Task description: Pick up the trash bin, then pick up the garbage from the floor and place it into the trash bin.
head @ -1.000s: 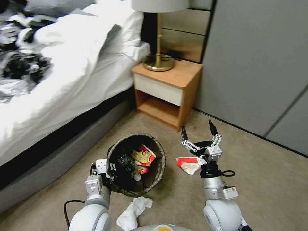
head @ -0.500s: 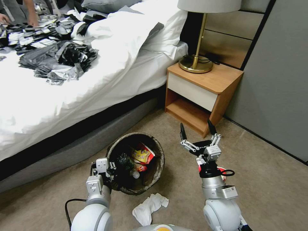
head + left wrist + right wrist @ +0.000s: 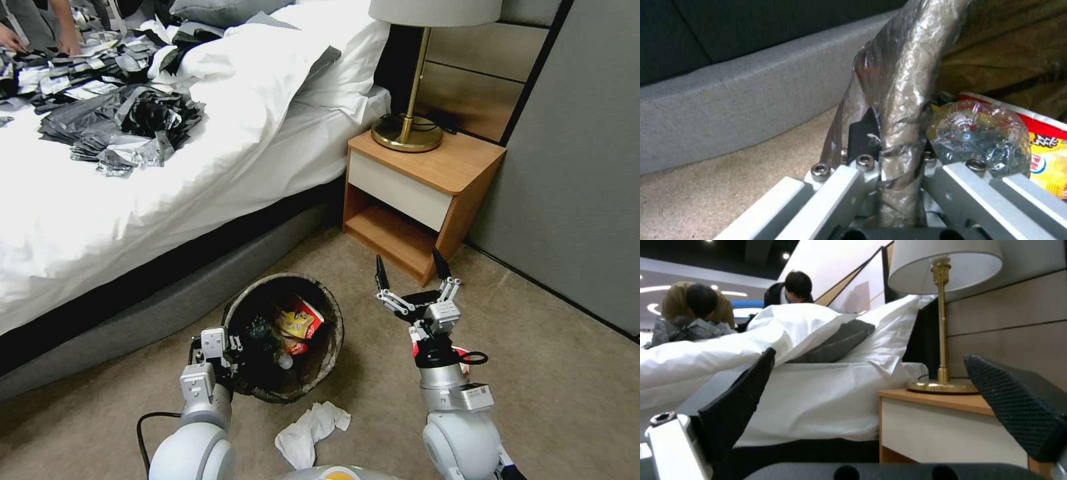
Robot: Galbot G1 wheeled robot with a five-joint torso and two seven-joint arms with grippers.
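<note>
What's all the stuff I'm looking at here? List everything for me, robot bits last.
trash bin: one, dark bag over its rim, on the carpet by the bed.
snack wrappers: red and yellow, inside the bin.
bottle: one, clear, inside the bin.
tissue: one, white, crumpled, on the carpet in front of the bin.
red wrapper: one, on the carpet, mostly hidden behind the right arm.
bed: one, white bedding.
foil bags: a pile, grey-black, on the bed.
nightstand: one, wood, beside the bed.
lamp: one, brass, white shade, on the nightstand.
left end effector: shut on the bin's rim.
right end effector: open, raised beside the bin.
</note>
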